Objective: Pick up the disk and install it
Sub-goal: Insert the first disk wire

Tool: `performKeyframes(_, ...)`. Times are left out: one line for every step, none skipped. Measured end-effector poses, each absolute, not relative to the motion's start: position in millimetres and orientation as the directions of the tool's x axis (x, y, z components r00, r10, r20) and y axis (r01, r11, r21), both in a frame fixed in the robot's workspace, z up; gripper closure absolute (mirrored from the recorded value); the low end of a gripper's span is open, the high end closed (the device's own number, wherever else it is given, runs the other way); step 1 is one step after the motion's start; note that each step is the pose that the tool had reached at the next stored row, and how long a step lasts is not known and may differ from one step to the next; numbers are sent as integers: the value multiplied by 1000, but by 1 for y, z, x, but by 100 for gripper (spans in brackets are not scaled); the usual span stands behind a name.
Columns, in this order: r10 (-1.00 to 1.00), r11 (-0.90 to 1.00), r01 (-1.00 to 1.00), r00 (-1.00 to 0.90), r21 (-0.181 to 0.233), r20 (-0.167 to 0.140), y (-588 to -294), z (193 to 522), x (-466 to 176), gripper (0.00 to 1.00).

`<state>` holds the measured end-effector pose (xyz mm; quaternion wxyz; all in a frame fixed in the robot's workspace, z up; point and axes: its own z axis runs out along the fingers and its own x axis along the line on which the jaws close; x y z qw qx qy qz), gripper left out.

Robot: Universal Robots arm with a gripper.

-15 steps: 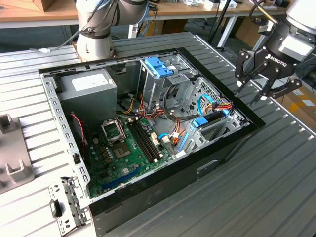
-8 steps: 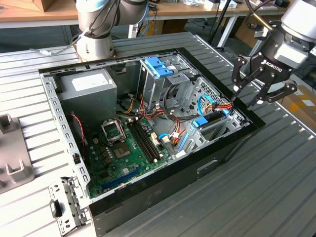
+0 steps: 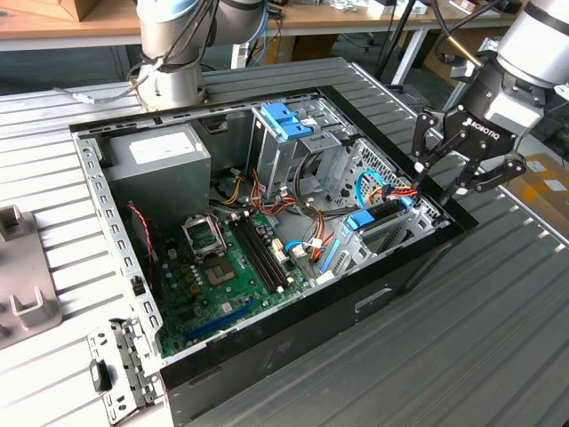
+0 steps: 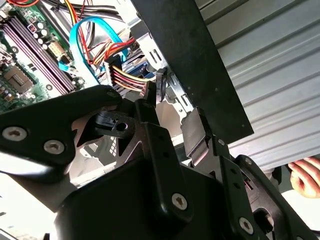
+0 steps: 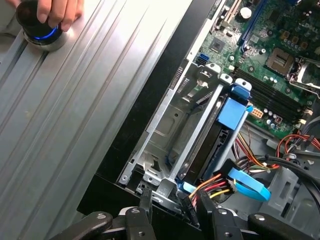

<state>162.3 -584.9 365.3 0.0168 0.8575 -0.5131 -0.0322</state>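
Note:
The disk point(image 3: 380, 216), a dark body in a light-blue carrier with a blue end tab, lies slotted in the metal bay at the end of the open computer case point(image 3: 267, 347) on the exterior view's right. In the first wrist view the disk point(image 5: 232, 112) sits beside an unfilled bay slot. My gripper point(image 3: 438, 178) hovers open just above the disk's cabled end, by the case's black rim. In both wrist views, the coloured power wires point(image 4: 127, 80) lie by one of my fingertips. Nothing is clamped between them.
A blue flat cable point(image 5: 247, 182) curls by the disk's end. Inside the case are a motherboard point(image 3: 222, 267), a grey power supply point(image 3: 156, 165) and an upright cage with a blue bracket point(image 3: 286, 120). A person's hand point(image 5: 55, 10) rests on a round knob. The robot base point(image 3: 173, 62) stands behind the case.

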Motion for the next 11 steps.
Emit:
performKeyframes(-880, -475, -878, 473, 62, -38, -585, 364, 162, 52)
performKeyframes(-879, -476, -877, 475, 62, -38, -584, 364, 162, 52)
performKeyframes(-878, -478, -876, 477, 62, -38, -583, 363, 162, 52)
performKeyframes(-877, -480, -875, 478, 62, -38, -582, 363, 162, 52)
performKeyframes(-876, -482, -874, 480, 62, -38, -581, 362, 162, 52)
performKeyframes(-875, -484, -873, 482, 62, -38, -580, 362, 162, 52)
performKeyframes(-874, -486, -872, 484, 62, -38, -579, 362, 162, 52)
performKeyframes(-873, -488, -871, 487, 62, -38, -578, 361, 162, 52)
performKeyframes(-871, -491, -869, 489, 62, -38, -577, 361, 162, 52)
performKeyframes(-870, -493, -868, 492, 62, -38, -577, 360, 162, 52)
performKeyframes(-868, -497, -866, 495, 62, -38, -576, 359, 162, 52)
